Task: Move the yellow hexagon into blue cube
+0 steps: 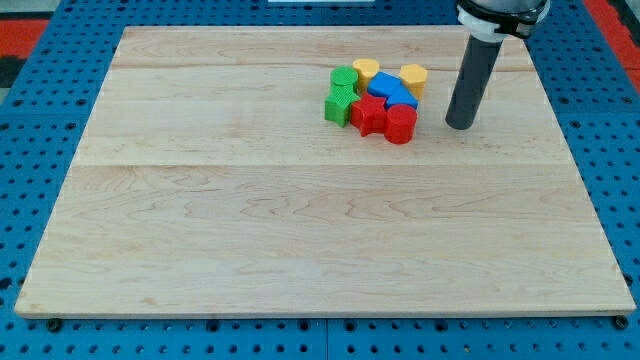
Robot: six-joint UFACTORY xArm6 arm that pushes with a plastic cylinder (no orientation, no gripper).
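The yellow hexagon (413, 78) lies at the upper right of a tight cluster of blocks near the view's top. It touches a blue block (402, 96) just below it, and a second blue block (381, 85) sits to its left; which of them is the cube I cannot tell. My tip (460, 125) rests on the board to the right of the cluster, apart from every block, about 45 px right and below the hexagon.
The cluster also holds a yellow block (365, 69), two green blocks (344, 79) (339, 104), a red star-like block (368, 115) and a red cylinder (400, 124). The wooden board (300, 230) lies on a blue pegboard.
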